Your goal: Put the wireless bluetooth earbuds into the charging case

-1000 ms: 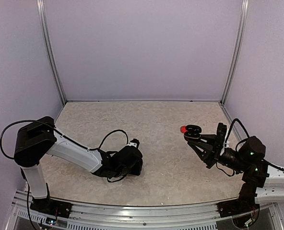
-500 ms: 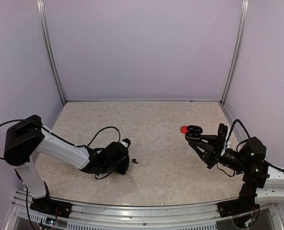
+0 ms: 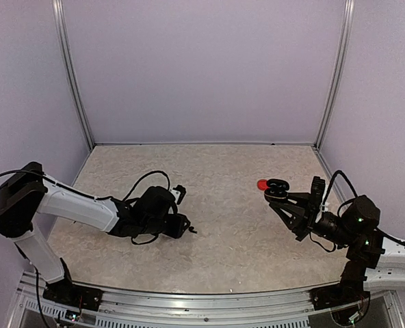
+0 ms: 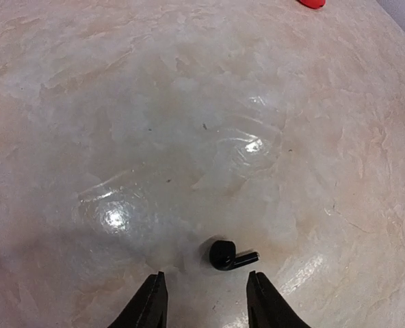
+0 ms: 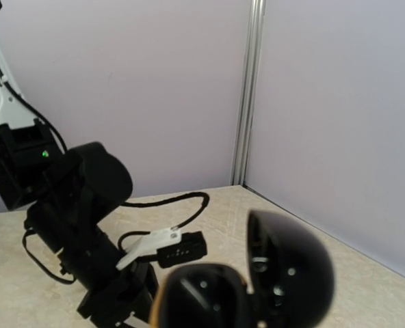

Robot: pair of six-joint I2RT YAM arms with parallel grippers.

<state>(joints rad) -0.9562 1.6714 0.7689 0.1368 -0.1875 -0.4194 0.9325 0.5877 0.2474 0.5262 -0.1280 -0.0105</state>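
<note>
A black earbud (image 4: 223, 254) lies on the table, stem pointing right, just ahead of my left gripper (image 4: 206, 283). That gripper is open, its fingertips low over the table on either side of the bud and not touching it. The top view shows the same black earbud (image 3: 191, 230) right of the left gripper (image 3: 181, 227). My right gripper (image 3: 278, 197) is shut on the black charging case (image 3: 276, 186), held above the table with its lid (image 5: 288, 263) open. A small red piece (image 3: 262, 184) shows beside the case; what it is cannot be told.
The left arm's cable (image 3: 148, 179) loops over the table behind its wrist. Lilac walls with metal corner posts (image 3: 334, 75) close in the back and sides. A metal rail (image 3: 202, 301) runs along the near edge.
The left arm has drawn back to the left, uncovering the black earbud, which now lies bare ahead of its fingertips. The right arm and the case have not moved.
</note>
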